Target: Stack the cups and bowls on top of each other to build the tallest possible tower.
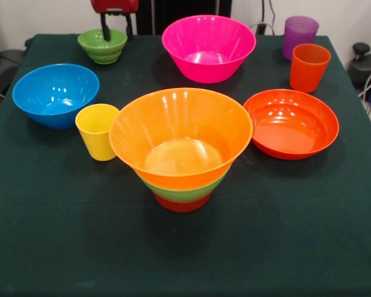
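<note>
The tower stands mid-table: a small red-orange bowl (pixel 182 203) at the base, a medium green bowl (pixel 184 192) in it, a large yellow-orange bowl (pixel 180 136) on top. The small ribbed green bowl (pixel 102 47) sits apart on the table at the far left. My gripper (pixel 117 29) hangs over it, open, one finger (pixel 105 30) inside the bowl and the other by its right rim. The yellow cup (pixel 97 131) stands left of the tower. The orange cup (pixel 308 67) and the purple cup (pixel 300 36) stand at the far right.
A blue bowl (pixel 55 94) sits at the left, a large pink bowl (pixel 208 47) at the far middle, and a shallow orange bowl (pixel 291 122) right of the tower. The table is covered by a dark green cloth (pixel 185 260).
</note>
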